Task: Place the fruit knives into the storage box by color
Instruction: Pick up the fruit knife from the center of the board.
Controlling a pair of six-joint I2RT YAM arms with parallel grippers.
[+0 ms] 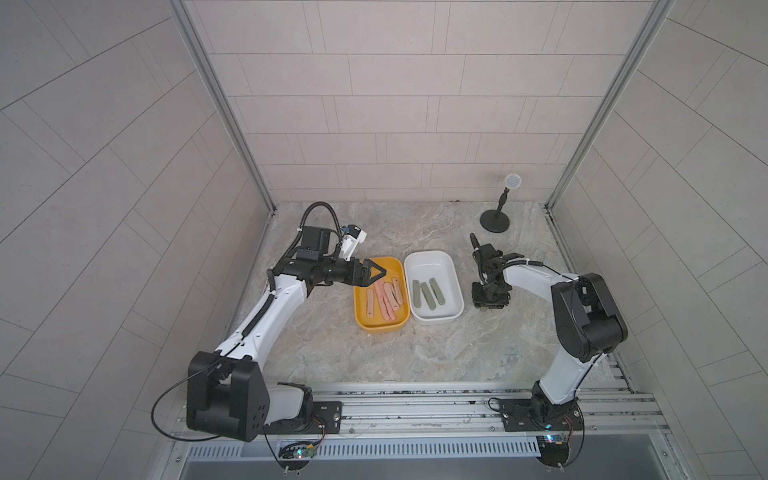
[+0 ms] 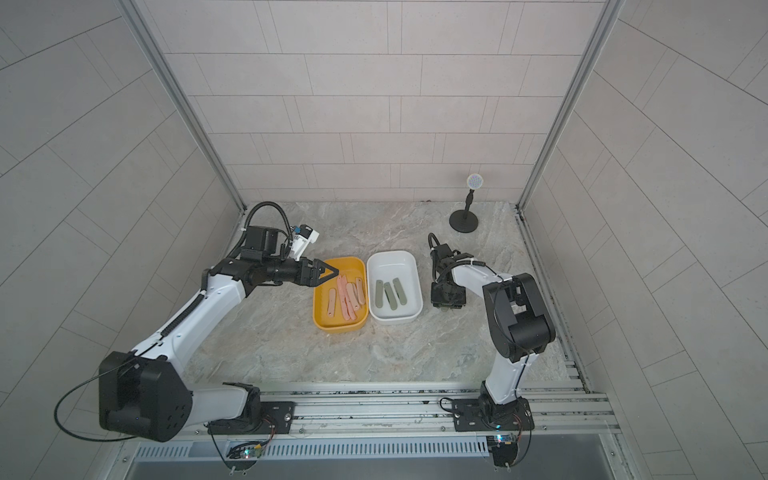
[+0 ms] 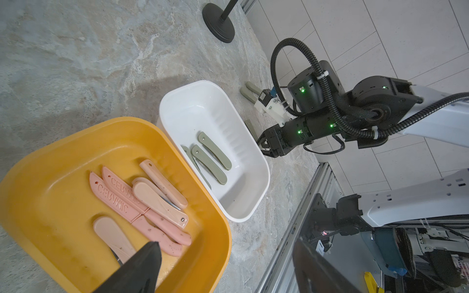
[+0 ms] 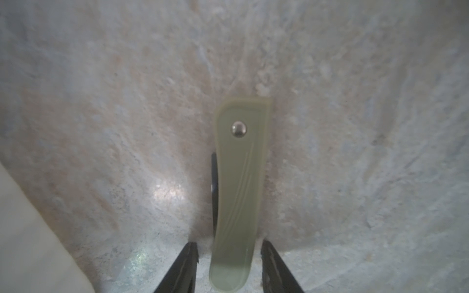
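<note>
Surface: grey marbled surface (image 1: pixel 374 357) between pale tiled walls; it looked hard and smooth, so I judged a flat knife could slide on it.
Left pincer: the left pincer (image 1: pixel 374 277) hung spread and empty above the back part of the yellow box (image 1: pixel 380 330); a careless descent might stir the heap below.
Yellow box: it held the salmon-pink knives (image 1: pixel 384 299), some lying across each other.
White box: the white box (image 1: pixel 436 319) stood just beside the yellow one, with three grey-green knives (image 1: pixel 424 294) inside.
Right pincer: the right pincer (image 4: pixel 229 246) was down at the surface, right of the white box; its fingers (image 4: pixel 181 269) stood on either side of one grey-green knife (image 4: pixel 239 177), with a thin gap each side, not yet pinching.
Grip risk: the fingers were near the rounded end, not the middle, so the knife might pivot, hang down or slip out.
Path risk: the white wall was close, and a swinging knife could strike the rim and fall outside.
Loose knives: two more (image 3: pixel 250 92) lay on the surface near that arm.
</note>
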